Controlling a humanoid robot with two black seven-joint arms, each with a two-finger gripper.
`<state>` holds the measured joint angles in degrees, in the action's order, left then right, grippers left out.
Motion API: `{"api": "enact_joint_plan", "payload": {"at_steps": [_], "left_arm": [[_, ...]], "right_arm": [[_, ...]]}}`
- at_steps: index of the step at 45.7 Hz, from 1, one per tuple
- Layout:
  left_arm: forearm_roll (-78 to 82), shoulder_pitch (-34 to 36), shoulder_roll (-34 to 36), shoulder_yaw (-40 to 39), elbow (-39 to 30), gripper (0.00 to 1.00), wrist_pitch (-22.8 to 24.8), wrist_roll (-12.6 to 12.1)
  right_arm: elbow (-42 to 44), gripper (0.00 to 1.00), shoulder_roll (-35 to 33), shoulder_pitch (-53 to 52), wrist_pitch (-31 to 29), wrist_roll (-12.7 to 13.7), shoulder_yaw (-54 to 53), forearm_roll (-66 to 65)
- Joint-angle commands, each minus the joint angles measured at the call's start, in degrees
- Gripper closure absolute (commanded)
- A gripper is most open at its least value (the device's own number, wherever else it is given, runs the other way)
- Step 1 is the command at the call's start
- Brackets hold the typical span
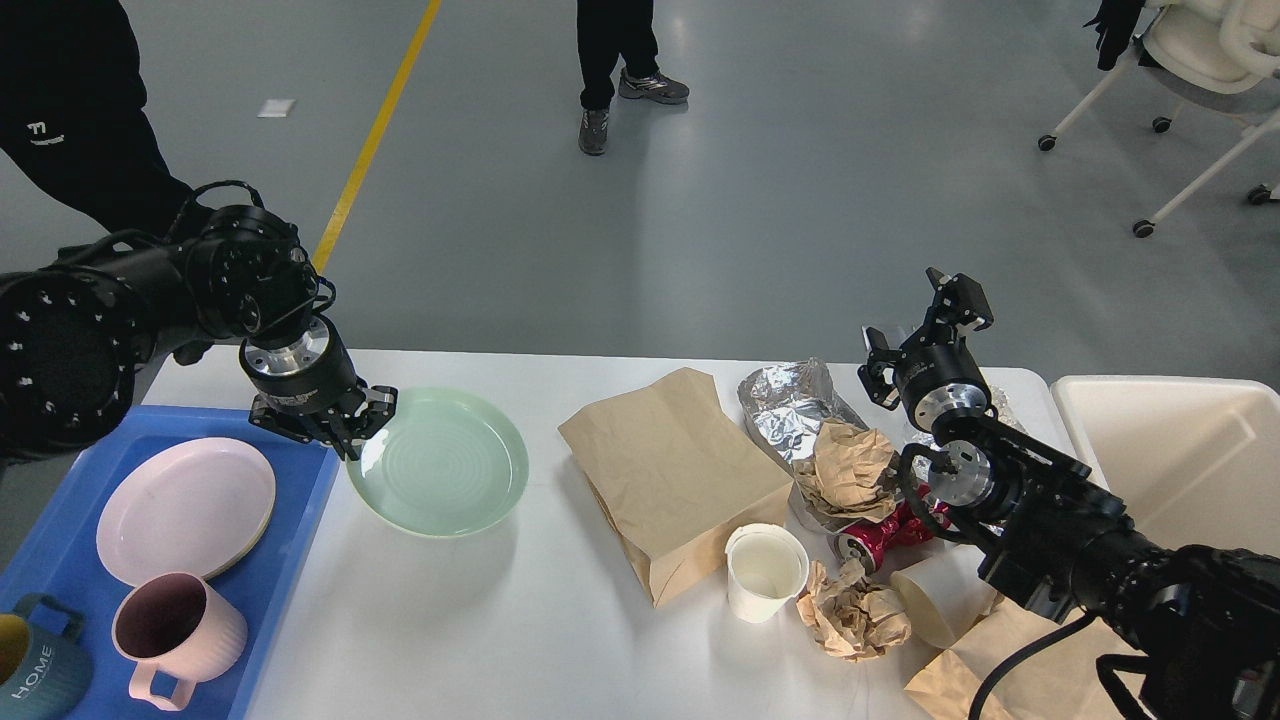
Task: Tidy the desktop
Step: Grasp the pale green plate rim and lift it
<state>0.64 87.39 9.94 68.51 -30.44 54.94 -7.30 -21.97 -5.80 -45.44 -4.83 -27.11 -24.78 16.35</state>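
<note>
a grey floor with a yellow line [385, 120] lies beyond the desktop [420, 620], which spans most of our view, its far edge running from left to right past the middle. on its left end sits a blue tray [290, 560] holding a pink plate [185, 508], a pink mug [178, 630] and a dark teal mug [35, 670] at the corner. just beside the tray, on the bare top, rests a green plate [445, 465]; our left gripper [350, 425] pinches its left rim. toward the right we see a flat paper bag [670, 470], crumpled foil [795, 400], two wads of brown paper [850, 470] [850, 610], an empty white cup [765, 570] standing upright, a red can [885, 535] on its side, a tipped cup [935, 600], and more brown paper at the near edge. our right gripper [925, 320] is raised above the far right of the top, its fingers spread, holding nothing. a cream bin [1170, 450] stands beside the right end; its inside looks empty. on the floor behind stand two people, one to the left [70, 100] and one in the middle [615, 60], and a white chair [1200, 60] on wheels.
</note>
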Motion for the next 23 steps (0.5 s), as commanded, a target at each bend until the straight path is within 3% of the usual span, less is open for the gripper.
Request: {"api": "enact_joint_plan", "payload": {"at_steps": [1, 13, 23], "left_arm": [[0.07, 6.11, 1.83, 0.31, -3.39, 1.00, 0.06, -0.08], [0.07, 22.37, 6.31, 1.89, -10.95, 1.00, 0.06, 0.09], [-0.02, 31.08, 7.98, 3.21, -15.96, 1.00, 0.06, 0.35]], "right_arm": [[0.00, 0.00, 0.00, 0.00, 0.00, 0.04, 0.00, 0.00], [0.00, 0.00, 0.00, 0.00, 0.00, -0.05, 0.00, 0.00], [0.00, 0.00, 0.00, 0.00, 0.00, -0.05, 0.00, 0.00]]}}
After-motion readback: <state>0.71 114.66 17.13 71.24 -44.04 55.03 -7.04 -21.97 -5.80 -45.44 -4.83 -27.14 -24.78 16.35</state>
